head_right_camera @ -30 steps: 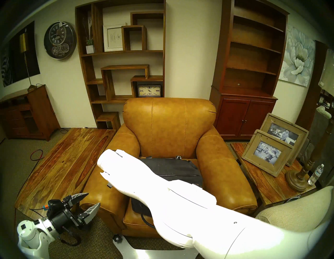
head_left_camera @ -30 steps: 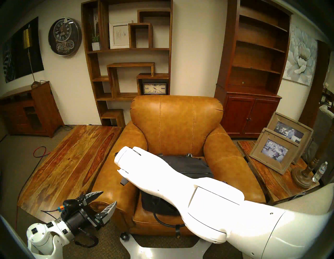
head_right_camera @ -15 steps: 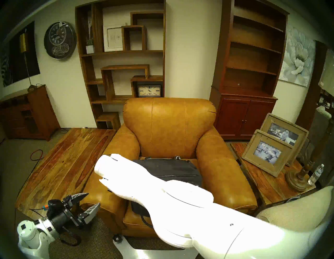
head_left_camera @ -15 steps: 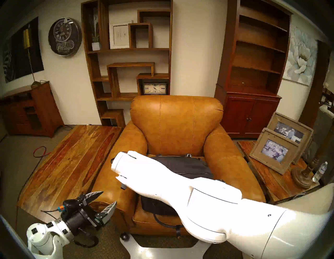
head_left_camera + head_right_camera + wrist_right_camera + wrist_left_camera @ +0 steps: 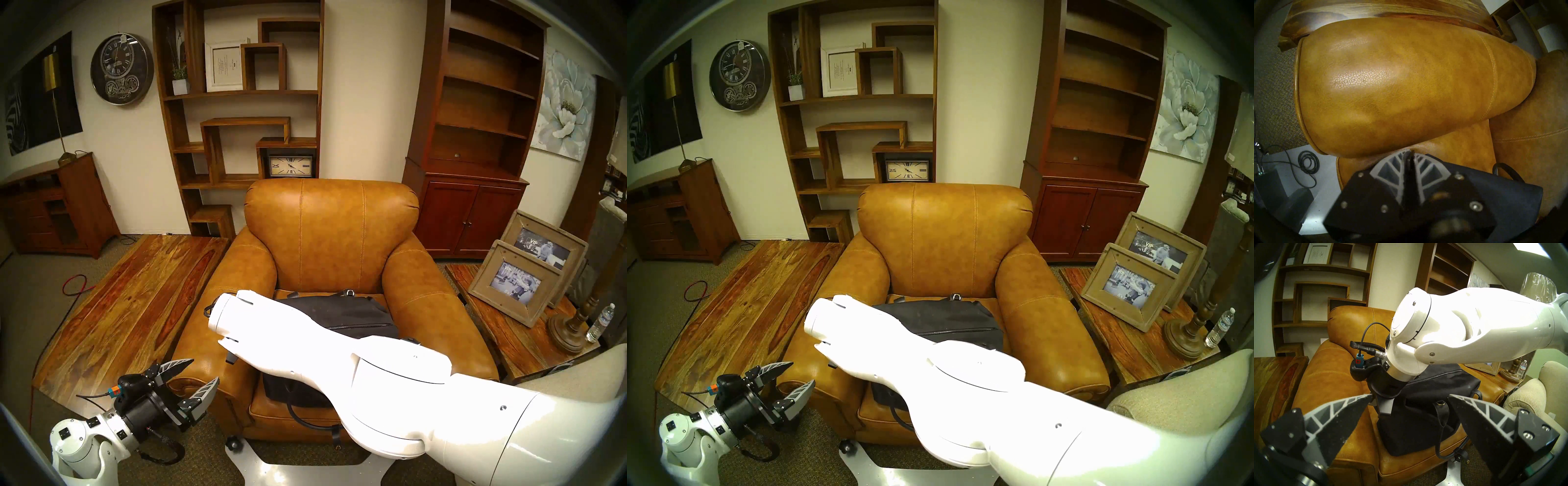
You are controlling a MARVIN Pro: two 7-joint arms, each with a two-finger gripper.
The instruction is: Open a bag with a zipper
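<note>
Zipper (image 5: 364,326): runs along top of bag (image 5: 1423,421); teeth at far end meshed, stretch nearest gripper hidden under white arm. Bag on armchair (image 5: 330,230) seat.

Right gripper (image 5: 1410,162): fingers pressed together on thin dark sliver, likely pull tab, unconfirmed. Over bag's near-left end, beside armrest.

Change over last second: right wrist has shifted leftward and lower; bag's far edge has drooped. Judgement: pull under way, opening unverified.

Left gripper (image 5: 190,376): spread, idle, well apart, front-left of chair.
</note>
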